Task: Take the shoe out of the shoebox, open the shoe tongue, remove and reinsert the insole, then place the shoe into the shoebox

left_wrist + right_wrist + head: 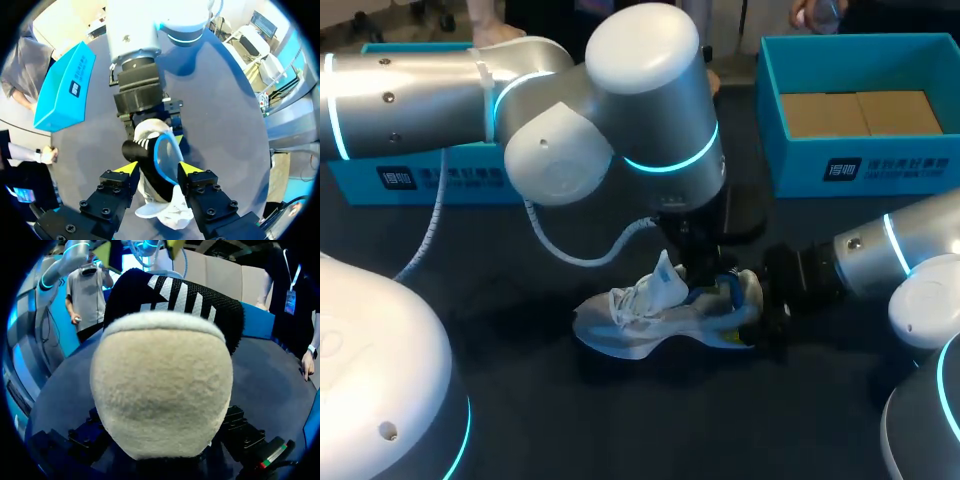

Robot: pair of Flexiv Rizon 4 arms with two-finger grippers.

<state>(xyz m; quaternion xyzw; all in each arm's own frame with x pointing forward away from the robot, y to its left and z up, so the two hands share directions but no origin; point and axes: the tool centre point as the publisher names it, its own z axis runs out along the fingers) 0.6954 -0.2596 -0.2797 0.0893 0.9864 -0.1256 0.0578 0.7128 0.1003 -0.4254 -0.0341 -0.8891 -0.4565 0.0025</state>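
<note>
The white shoe (650, 315) stands on its sole on the dark bench (570, 420), toe towards my left arm. Its upper is soft and crumpled, and the white tongue (663, 275) stands up loosely. The right gripper (767, 303) is clamped on the heel from both sides. In the right wrist view the heel (160, 390) is a rounded cream pad with a fuzzy nap that hides the gripper's tips. Above it is the black side of the insole, with white stripes.

From the left wrist view, the left gripper (157, 168) straddles the mouth of the shoe. A thin blue insole (159, 162) curls up out of the mouth in a loop. This gripper is not pinching anything. In the head view my own wrist hides it.

Farther back, the open blue shoebox (860, 165) holds a flat brown cardboard liner (860, 112). Its right end is cut off. A second blue box part (420, 180) sits behind my left arm, mostly hidden.
</note>
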